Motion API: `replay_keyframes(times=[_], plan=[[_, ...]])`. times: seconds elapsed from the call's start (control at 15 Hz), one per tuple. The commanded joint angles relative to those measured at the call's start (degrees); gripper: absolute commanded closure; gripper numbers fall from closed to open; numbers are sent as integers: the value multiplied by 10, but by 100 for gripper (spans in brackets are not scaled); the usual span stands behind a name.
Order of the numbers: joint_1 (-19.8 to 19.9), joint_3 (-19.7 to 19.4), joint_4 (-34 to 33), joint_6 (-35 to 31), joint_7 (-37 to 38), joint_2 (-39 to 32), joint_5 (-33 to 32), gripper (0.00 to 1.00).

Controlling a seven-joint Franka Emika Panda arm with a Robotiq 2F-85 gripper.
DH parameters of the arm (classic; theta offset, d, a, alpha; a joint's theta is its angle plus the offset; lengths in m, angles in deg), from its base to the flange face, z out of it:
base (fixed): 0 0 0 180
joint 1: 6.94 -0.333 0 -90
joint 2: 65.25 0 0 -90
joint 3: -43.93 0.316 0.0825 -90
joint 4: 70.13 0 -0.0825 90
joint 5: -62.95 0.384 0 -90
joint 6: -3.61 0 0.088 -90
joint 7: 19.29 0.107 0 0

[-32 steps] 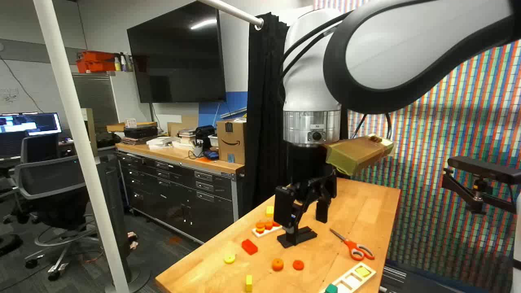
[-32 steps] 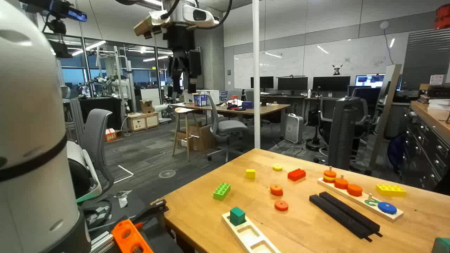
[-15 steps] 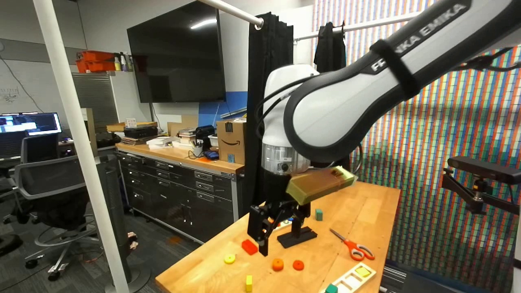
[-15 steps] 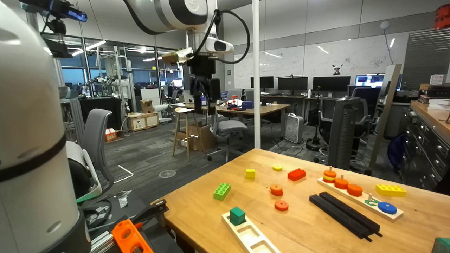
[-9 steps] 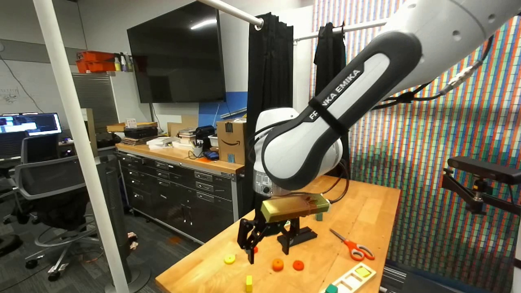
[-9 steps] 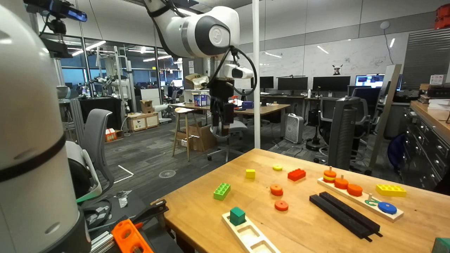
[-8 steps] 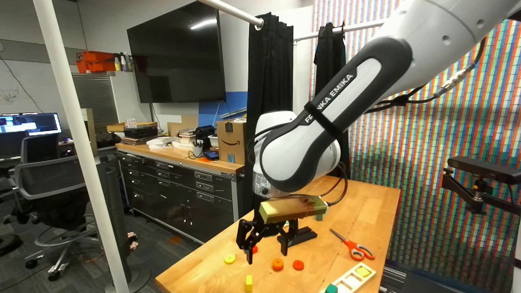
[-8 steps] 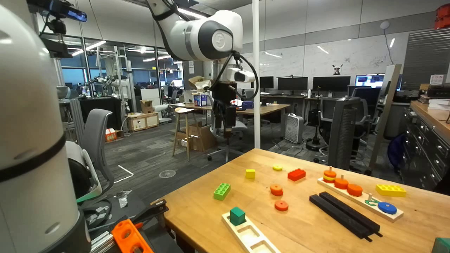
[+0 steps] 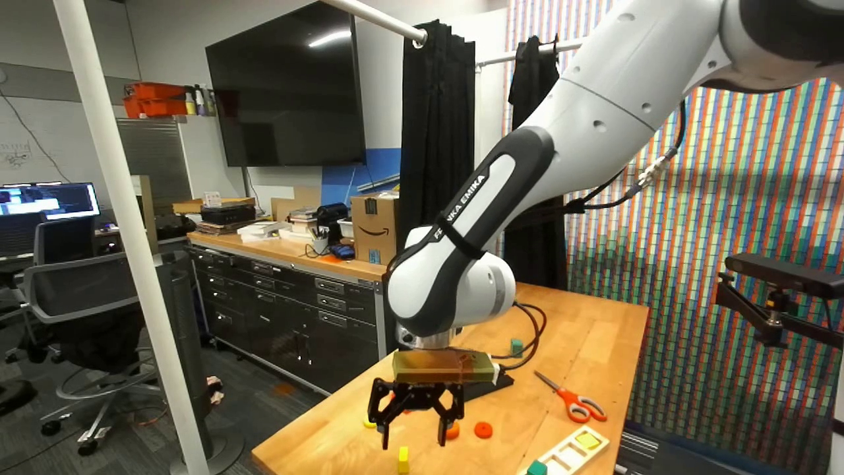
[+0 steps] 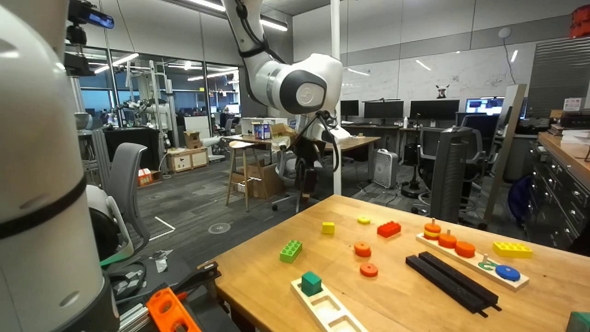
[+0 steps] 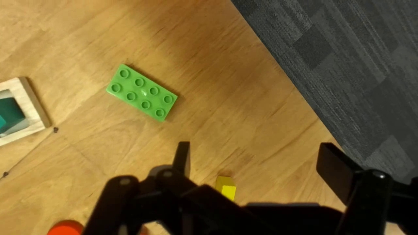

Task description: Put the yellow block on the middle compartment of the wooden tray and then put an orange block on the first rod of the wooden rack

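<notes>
My gripper (image 9: pixel 413 441) is open and empty above the table, close to the small yellow block (image 9: pixel 403 460). In the wrist view the yellow block (image 11: pixel 226 186) shows below and between the spread fingers (image 11: pixel 254 147), nearer the left one, partly covered by the gripper. The pale wooden tray (image 10: pixel 331 315) holds a green block (image 10: pixel 311 283) in one end compartment; its middle compartment is bare. A yellow piece (image 9: pixel 587 440) lies in its other end compartment. Two orange discs (image 10: pixel 362 249) (image 10: pixel 368 270) lie on the table. The wooden rack (image 10: pixel 474 262) carries orange, yellow, red and blue discs.
A green brick (image 10: pixel 291 251), a red brick (image 10: pixel 389 229), a yellow ring (image 10: pixel 363 220) and a yellow brick (image 10: pixel 512 249) lie on the table. A black slotted bar (image 10: pixel 449 283) lies before the rack. Scissors (image 9: pixel 579 408) lie behind the tray. The table edge is near the gripper.
The arm has swung across from the side away from the rack and come down toward the yellow block. The gripper has stayed open. The objects on the table have not moved.
</notes>
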Motion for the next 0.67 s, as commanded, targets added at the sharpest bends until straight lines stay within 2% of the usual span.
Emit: replay_keyframes(times=[0.0,0.6], plan=[[-16,-14,-51,2,16,-59,22,0],[-43,-64,-74,-59,57,-115,-9,0]])
